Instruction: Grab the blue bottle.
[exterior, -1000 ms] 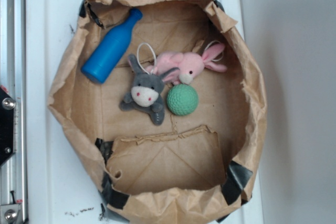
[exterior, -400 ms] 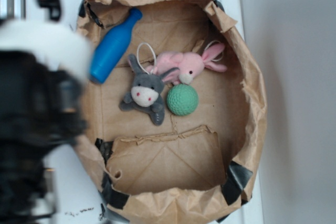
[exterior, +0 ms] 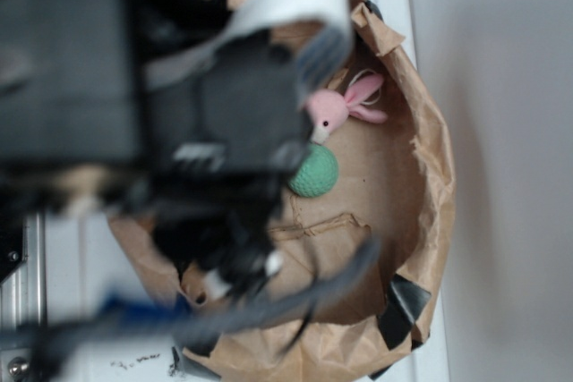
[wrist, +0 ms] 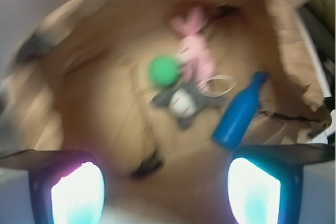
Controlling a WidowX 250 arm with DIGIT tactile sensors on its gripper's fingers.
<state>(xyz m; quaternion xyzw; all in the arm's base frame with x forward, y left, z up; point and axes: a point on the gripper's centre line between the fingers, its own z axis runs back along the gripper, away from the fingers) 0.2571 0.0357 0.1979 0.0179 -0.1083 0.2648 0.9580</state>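
Jaws spread wide, empty | blue bottle [wrist: 240, 113] lying ahead, nearer the right finger [wrist: 254, 191]

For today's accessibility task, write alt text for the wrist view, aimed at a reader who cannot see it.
Blurred view from the open gripper down into a brown paper bag, where a blue bottle lies at right, untouched. Beside it lie a grey plush toy, a pink plush rabbit and a green ball.
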